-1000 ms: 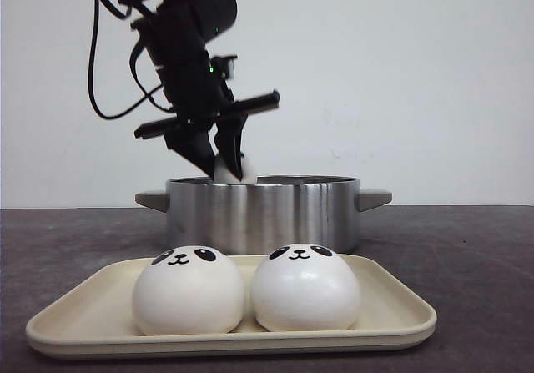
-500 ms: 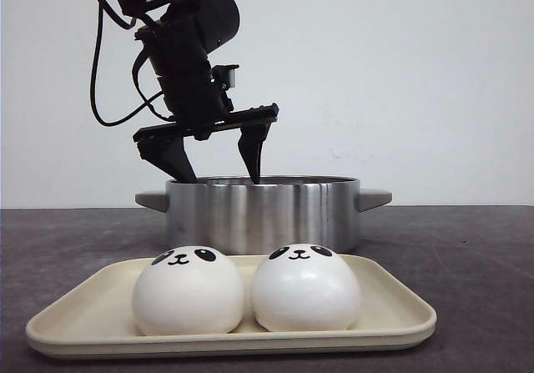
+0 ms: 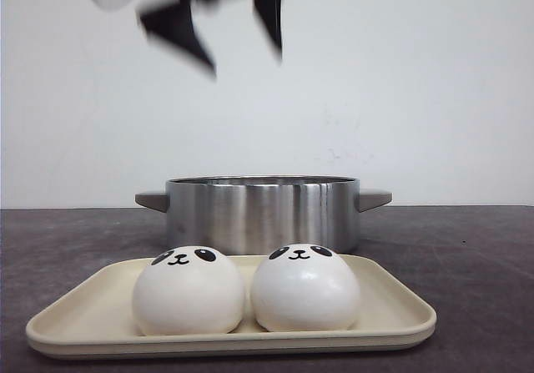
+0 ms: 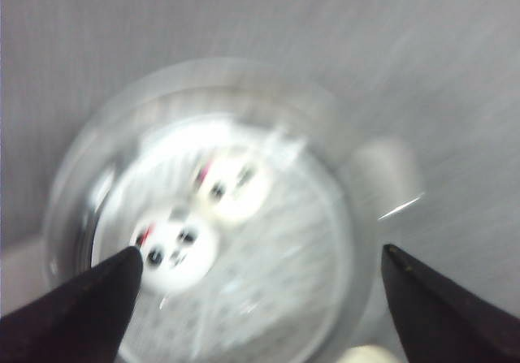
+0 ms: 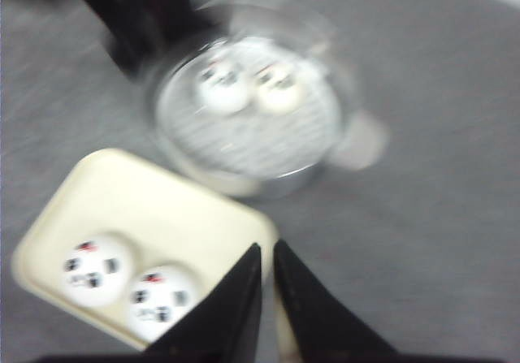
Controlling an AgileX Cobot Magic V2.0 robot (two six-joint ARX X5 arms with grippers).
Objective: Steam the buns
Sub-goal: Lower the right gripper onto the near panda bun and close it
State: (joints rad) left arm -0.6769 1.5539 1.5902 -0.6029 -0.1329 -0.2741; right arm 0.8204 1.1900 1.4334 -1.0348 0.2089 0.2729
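Two white panda buns, one on the left (image 3: 188,291) and one on the right (image 3: 305,287), sit side by side on a cream tray (image 3: 400,310) at the front. Behind it stands a steel pot (image 3: 263,213). In the left wrist view two more buns (image 4: 175,253) (image 4: 231,186) lie on the pot's steamer rack. My left gripper (image 3: 244,60) is open and empty, blurred, high above the pot; it also shows in its wrist view (image 4: 261,252). My right gripper (image 5: 267,249) is shut and empty, high above the tray's edge (image 5: 162,192); it does not show in the front view.
The pot has a side handle at each end (image 3: 374,198). In the right wrist view the pot (image 5: 248,136) lies just beyond the tray, with the left arm (image 5: 138,14) over its far side. Dark grey table (image 3: 484,256) surrounds both.
The left gripper held a bun down in the pot, opened and let it go, then rose quickly to the top of the view. The tray buns have not moved.
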